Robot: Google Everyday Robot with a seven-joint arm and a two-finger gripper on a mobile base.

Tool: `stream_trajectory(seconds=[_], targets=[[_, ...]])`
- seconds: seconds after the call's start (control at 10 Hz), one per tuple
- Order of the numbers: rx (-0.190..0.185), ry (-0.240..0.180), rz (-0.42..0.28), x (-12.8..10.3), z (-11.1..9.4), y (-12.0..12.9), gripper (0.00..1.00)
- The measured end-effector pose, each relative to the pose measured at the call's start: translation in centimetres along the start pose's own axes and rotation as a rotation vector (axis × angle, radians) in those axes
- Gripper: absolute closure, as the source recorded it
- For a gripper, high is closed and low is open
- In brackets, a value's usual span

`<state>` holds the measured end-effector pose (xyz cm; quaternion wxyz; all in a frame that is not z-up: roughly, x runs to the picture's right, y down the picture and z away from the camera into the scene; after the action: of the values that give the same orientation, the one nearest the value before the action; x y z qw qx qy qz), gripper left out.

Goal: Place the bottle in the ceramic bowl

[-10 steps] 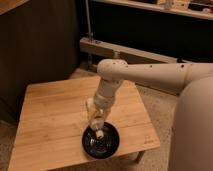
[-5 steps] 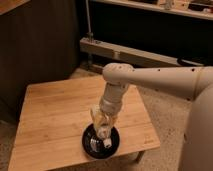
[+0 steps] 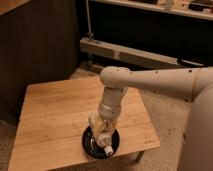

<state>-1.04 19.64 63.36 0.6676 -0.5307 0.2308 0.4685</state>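
Claw [image 3: 103,134] hangs low over the ceramic bowl [image 3: 90,145] near the worktop's [image 3: 50,115] front edge, gripping the bottle [image 3: 106,142], which tilts cap-down beneath it, so I'd lower gently and release only once it rests inside the rim.
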Motion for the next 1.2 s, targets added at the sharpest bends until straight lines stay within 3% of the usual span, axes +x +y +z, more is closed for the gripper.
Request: stream_trajectory(seconds=[0.2, 0.5, 0.9, 1.0, 1.2], targets=[[0.005, 0.053, -0.016, 0.0, 1.8, 0.0, 1.00], [0.044, 0.121, -0.033, -0.7, 4.8, -0.1, 1.00], [0.100, 0.165, -0.007, -1.9, 7.7, -1.1, 1.00], [0.108, 0.163, 0.017, -2.2, 7.9, -1.6, 0.95], [0.125, 0.146, 0.051, -3.0, 8.0, -2.1, 0.76]])
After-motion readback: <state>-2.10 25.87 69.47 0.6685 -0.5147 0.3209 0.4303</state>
